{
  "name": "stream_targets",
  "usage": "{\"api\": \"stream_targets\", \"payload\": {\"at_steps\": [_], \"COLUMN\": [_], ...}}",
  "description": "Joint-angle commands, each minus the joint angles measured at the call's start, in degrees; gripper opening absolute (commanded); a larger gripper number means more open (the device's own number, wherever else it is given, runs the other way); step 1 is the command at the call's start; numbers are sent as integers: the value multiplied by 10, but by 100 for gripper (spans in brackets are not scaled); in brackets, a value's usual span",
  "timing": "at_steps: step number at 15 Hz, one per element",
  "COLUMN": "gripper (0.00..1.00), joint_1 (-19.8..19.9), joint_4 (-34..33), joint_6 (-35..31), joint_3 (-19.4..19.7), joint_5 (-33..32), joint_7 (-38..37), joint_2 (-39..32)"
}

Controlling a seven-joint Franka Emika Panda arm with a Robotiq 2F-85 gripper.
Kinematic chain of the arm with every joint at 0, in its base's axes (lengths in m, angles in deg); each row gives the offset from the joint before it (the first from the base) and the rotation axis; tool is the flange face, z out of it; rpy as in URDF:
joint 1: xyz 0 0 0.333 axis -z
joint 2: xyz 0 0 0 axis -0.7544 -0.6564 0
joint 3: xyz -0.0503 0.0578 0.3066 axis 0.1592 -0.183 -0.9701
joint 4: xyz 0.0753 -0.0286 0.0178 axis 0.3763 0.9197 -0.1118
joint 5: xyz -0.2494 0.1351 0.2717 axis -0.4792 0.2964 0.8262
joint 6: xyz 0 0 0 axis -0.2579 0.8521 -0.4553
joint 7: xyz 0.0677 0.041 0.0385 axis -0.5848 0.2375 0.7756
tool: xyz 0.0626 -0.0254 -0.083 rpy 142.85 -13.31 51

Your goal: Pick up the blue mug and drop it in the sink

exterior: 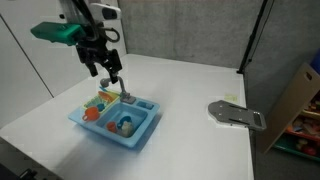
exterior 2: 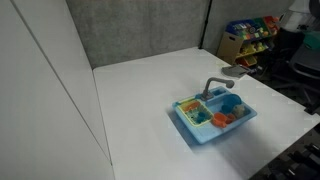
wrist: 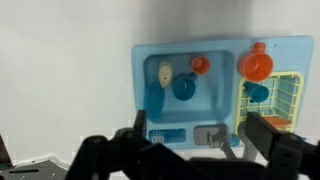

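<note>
The light-blue toy sink (exterior: 142,131) (exterior 2: 190,125) (wrist: 225,52) has a grey curved faucet (exterior: 128,97) (exterior 2: 219,84). In the wrist view a small blue mug (wrist: 257,93) lies on its side in the rack section, below an orange-red round item (wrist: 257,65). Another round blue cup (wrist: 183,87) sits in the basin with a yellow piece (wrist: 165,72) and a small orange piece (wrist: 200,65). My gripper (exterior: 110,75) (wrist: 207,137) hangs well above the sink's faucet side, open and empty.
A flat grey object (exterior: 237,114) lies on the white table to one side of the sink. A shelf of colourful items (exterior 2: 250,35) stands beyond the table. A grey wall panel (exterior 2: 140,30) backs the table.
</note>
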Motion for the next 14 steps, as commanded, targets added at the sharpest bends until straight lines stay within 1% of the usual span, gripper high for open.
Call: {"api": "stream_targets", "payload": {"at_steps": [1,7,14], "gripper": [100,100,100], "joint_1": [5,4,1], "joint_4": [39,49,73], "joint_6": [27,119,155], "joint_3": [-8,-4,5], "joint_5": [-8,6,15], "joint_7": [16,36,77], "joint_2": [70,132,202]}}
